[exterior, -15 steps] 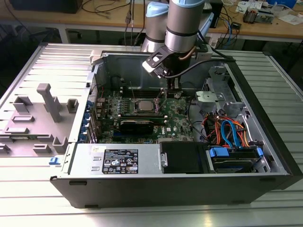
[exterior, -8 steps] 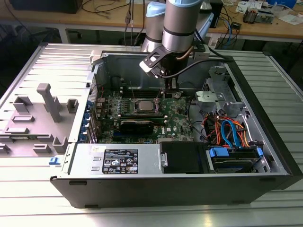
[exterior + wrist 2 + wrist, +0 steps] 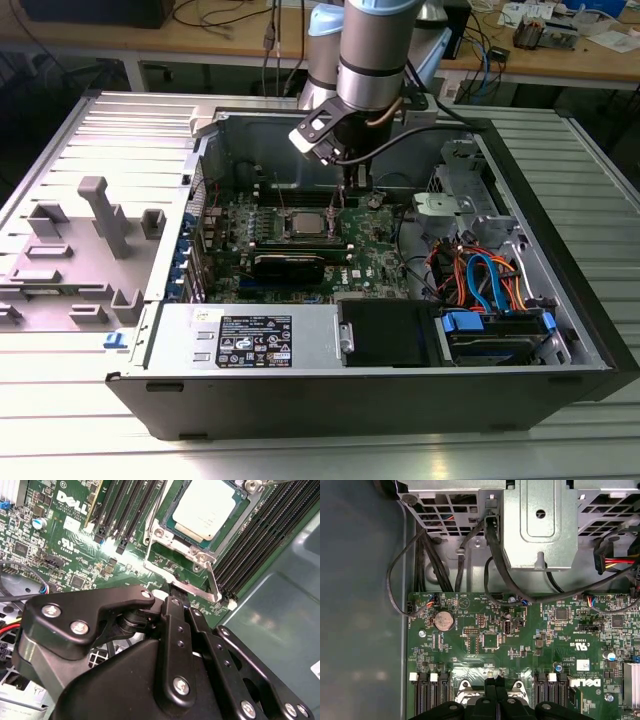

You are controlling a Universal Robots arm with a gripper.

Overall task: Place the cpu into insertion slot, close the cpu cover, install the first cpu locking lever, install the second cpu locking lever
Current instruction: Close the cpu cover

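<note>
Your end effector hangs low inside the open computer case, just beside the near edge of the insertion slot. Its fingers are drawn narrow, almost together, and I see nothing between them.

The cpu lies in the slot with its silver top up. The cpu cover still stands open at the side of the slot as a raised metal frame. One thin wire locking lever runs along the side of the frame, near the fingertips. I cannot tell whether it is hooked.

What could go wrong here, in my judgement:

- The lever is thin, round and springy. If you push it with the finger edge off centre, it may slip off, and the finger could hit the green circuit board and its small parts.
- The long black memory slots stand close beside the lever. A sideways drift could catch their clips.
- If the cover is not closed flat first, force on the lever would press the cpu unevenly into the slot and could harm the contacts below.
- A lever that is not fully under its hook may spring up against the fingers.
</note>
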